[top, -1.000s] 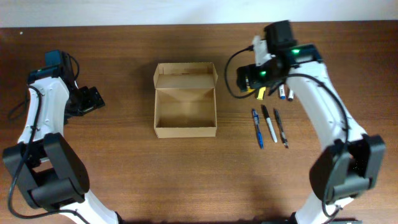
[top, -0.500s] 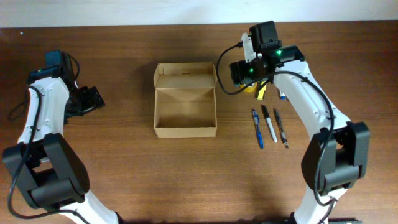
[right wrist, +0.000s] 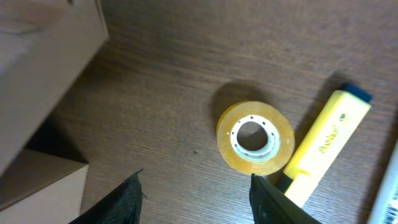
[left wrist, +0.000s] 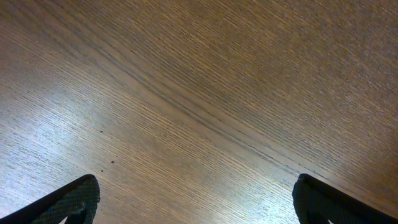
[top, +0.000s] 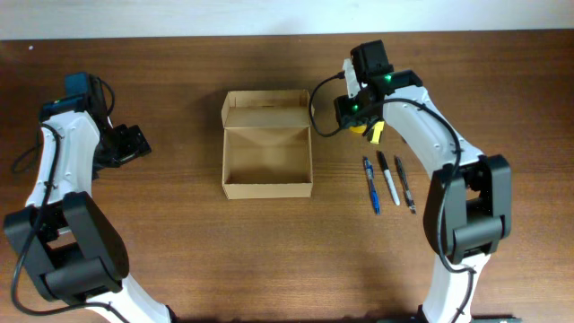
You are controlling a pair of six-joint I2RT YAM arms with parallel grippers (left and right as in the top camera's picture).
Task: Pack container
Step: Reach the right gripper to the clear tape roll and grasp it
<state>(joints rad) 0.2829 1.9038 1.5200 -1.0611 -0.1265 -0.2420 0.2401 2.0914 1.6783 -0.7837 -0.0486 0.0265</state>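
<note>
I am at the first pick, as I read it: the cardboard box (top: 267, 160) sits mid-table with its flap lid folded back on the far side, and nothing shows inside it from overhead. All the stationery lies on the table (top: 269, 260) to its right.

My right gripper (right wrist: 196, 186) hangs above the gap between the box's right wall and the supplies, fingers about half open and holding nothing. In the right wrist view a roll of clear tape (right wrist: 255, 137) lies flat just ahead of the fingertips, offset toward the right-hand finger. A yellow highlighter (right wrist: 323, 146) lies diagonally just beside it; I cannot tell whether the two touch. Nearer me on the table lie a blue pen (top: 370, 186), a white-barrelled pen (top: 388, 179) and a dark pen (top: 405, 186), side by side.

My left gripper (left wrist: 196, 186) is parked well off to the left, spread wide over bare wood.

Next I would centre the right fingers on the tape roll, come down so they straddle its sides, and close without catching the highlighter. The roll lies flat, so a shallow grip may slip.
</note>
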